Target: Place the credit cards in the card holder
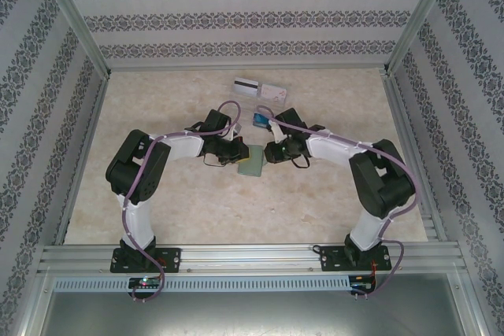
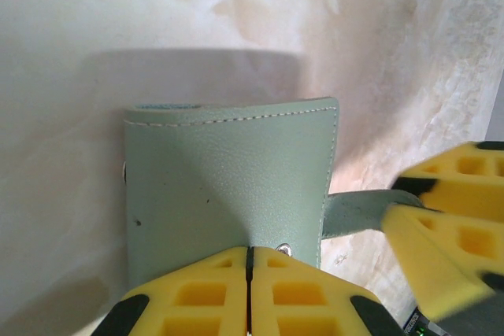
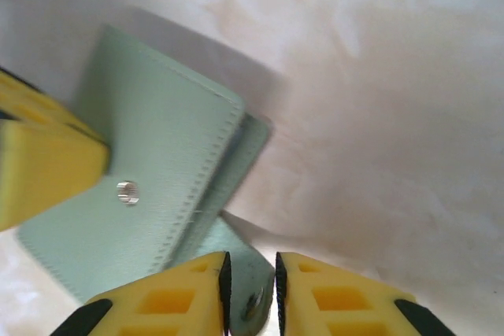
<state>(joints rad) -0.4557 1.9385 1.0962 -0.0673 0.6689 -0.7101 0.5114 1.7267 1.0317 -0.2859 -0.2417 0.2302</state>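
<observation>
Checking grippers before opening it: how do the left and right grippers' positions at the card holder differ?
The left gripper presses on top of the card holder's main body, fingers almost meeting. The right gripper is part open around the narrow snap tab sticking out sideways, with a visible gap between its fingers. The left sits on one side of it, the right on the opposite. Neither grips the holder.

left gripper (image 2: 249, 253): yellow pads pinched together on main body of card holder (image 2: 228, 179) | card holder: grey-green, folded shut, stitched top edge, snap stud (image 2: 283, 249) beside pads | strap tab (image 2: 354, 214): sticking out right, between right gripper's part-open fingers | behind: pale marbled table (image 2: 118, 21)
</observation>
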